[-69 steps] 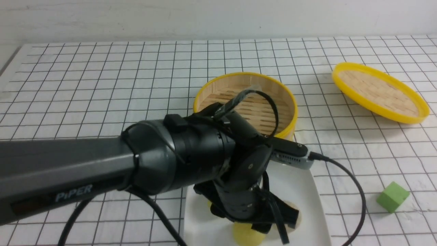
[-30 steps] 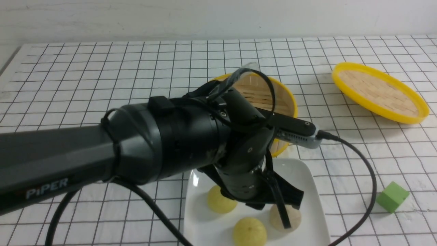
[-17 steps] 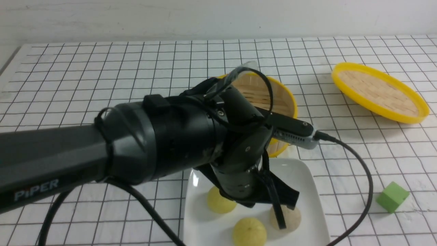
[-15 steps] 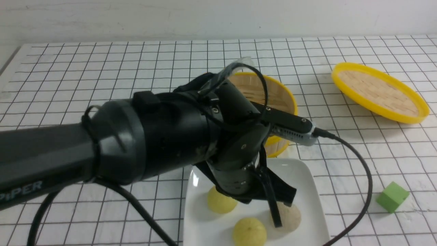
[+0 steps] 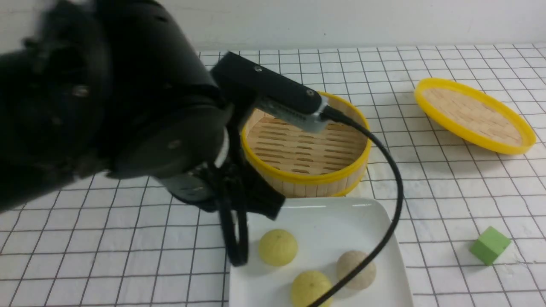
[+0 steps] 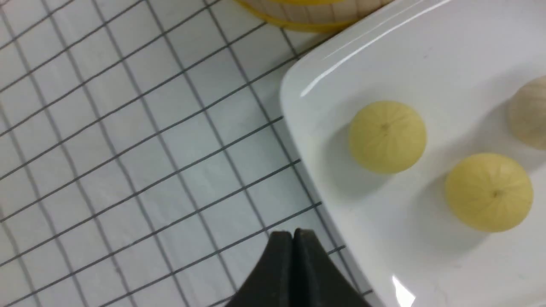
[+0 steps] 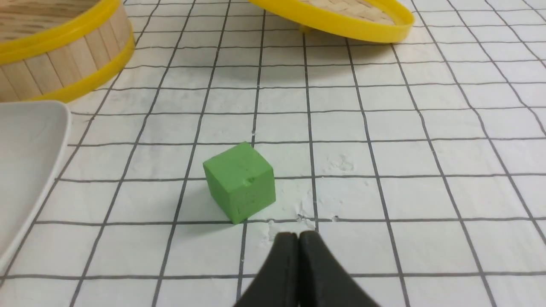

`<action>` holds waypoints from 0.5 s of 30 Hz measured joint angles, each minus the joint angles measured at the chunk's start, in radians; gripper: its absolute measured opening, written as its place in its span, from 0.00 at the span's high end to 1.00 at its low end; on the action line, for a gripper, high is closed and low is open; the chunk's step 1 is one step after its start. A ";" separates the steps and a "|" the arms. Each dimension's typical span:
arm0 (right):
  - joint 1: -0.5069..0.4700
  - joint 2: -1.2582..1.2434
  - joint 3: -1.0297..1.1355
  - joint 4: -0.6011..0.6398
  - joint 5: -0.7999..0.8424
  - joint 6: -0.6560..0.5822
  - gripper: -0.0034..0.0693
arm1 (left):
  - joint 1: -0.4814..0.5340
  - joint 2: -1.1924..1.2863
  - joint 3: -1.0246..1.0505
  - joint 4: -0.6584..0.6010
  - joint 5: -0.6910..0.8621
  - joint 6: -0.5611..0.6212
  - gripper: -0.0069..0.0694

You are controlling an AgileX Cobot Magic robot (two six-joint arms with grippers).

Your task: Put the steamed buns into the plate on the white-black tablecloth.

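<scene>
Three steamed buns lie in the white square plate (image 5: 324,213) on the grid tablecloth (image 5: 128,106): a pale yellow bun (image 5: 278,247), a second yellow bun (image 5: 311,289) and a beige-grey bun (image 5: 355,263). The left wrist view shows the plate (image 6: 341,64), both yellow buns (image 6: 387,136) (image 6: 489,192) and the edge of the beige bun (image 6: 530,113). My left gripper (image 5: 236,256) (image 6: 292,233) is shut and empty, above the cloth just beside the plate's left rim. My right gripper (image 7: 297,236) is shut and empty, low over the cloth near the green cube (image 7: 239,181).
An empty yellow-rimmed bamboo steamer basket (image 5: 305,145) stands just behind the plate. Its lid (image 5: 473,115) lies tilted at the far right. The green cube (image 5: 490,245) sits right of the plate. The left arm's cable (image 5: 394,183) drapes over the plate.
My left arm has pulled back and up to the left, off the plate. All three buns now show uncovered in the plate. The basket is mostly in view.
</scene>
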 joint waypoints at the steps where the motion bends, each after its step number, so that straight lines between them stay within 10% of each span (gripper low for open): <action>1: 0.000 0.000 0.000 0.000 0.000 0.000 0.94 | 0.000 -0.031 0.000 0.004 0.021 0.000 0.91; 15: 0.000 0.000 0.001 -0.012 -0.002 0.000 0.92 | 0.000 -0.583 0.335 0.003 -0.020 -0.206 0.90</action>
